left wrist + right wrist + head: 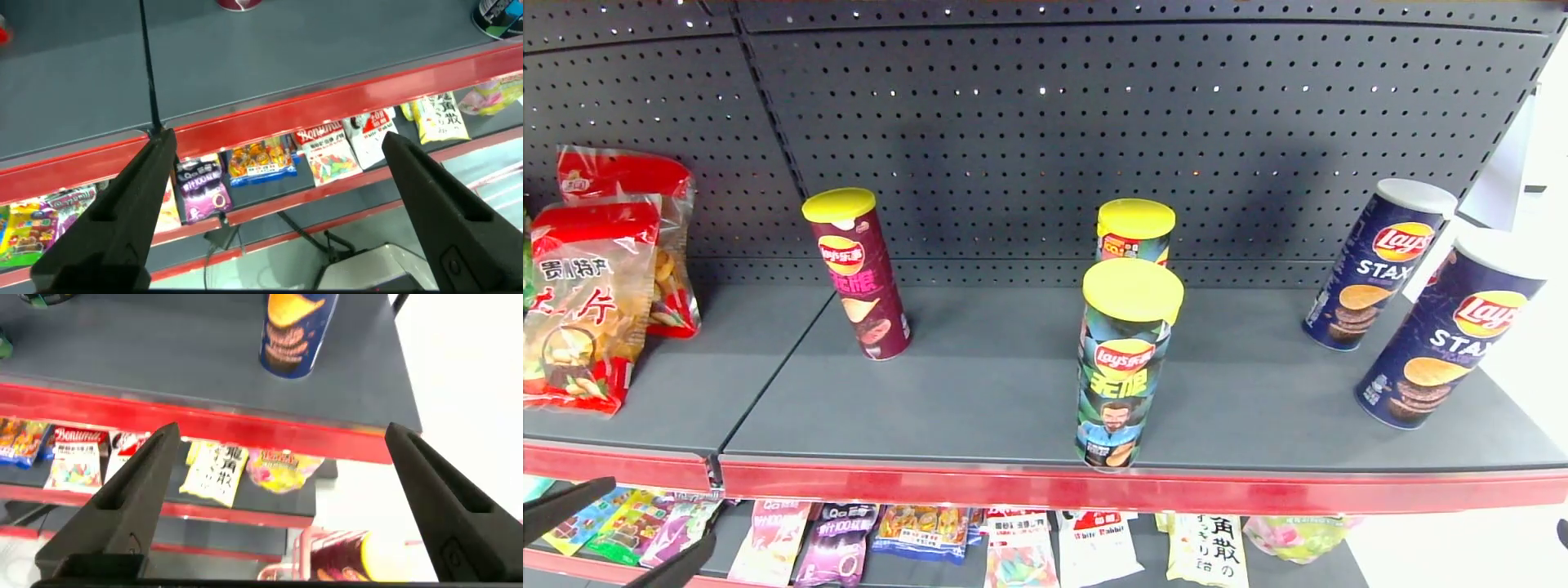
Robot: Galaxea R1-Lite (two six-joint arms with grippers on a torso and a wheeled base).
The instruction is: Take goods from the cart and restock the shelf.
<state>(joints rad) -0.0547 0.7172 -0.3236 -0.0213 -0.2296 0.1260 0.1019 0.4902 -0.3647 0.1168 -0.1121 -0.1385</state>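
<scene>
On the grey shelf (pixel 980 384) stand a maroon chip can (pixel 858 273), a green can (pixel 1125 367) at the front edge, a second green can (pixel 1135 231) behind it, and two blue cans (pixel 1380 265) (pixel 1450 331) at the right. My left gripper (pixel 617 531) (pixel 278 139) hangs open and empty below the shelf's red front lip (pixel 327 102), at the left. My right gripper (pixel 282 433) is open and empty too, below the lip under the blue can (pixel 294 331). A maroon can with a yellow lid (pixel 347 557) lies below it, inside a red-framed cart (pixel 304 539).
Red snack bags (pixel 592 302) stand at the shelf's left end. Several candy and snack packets (pixel 1021 547) line the lower shelf. The perforated back panel (pixel 1045 139) closes the rear. Open shelf space lies between the maroon and green cans.
</scene>
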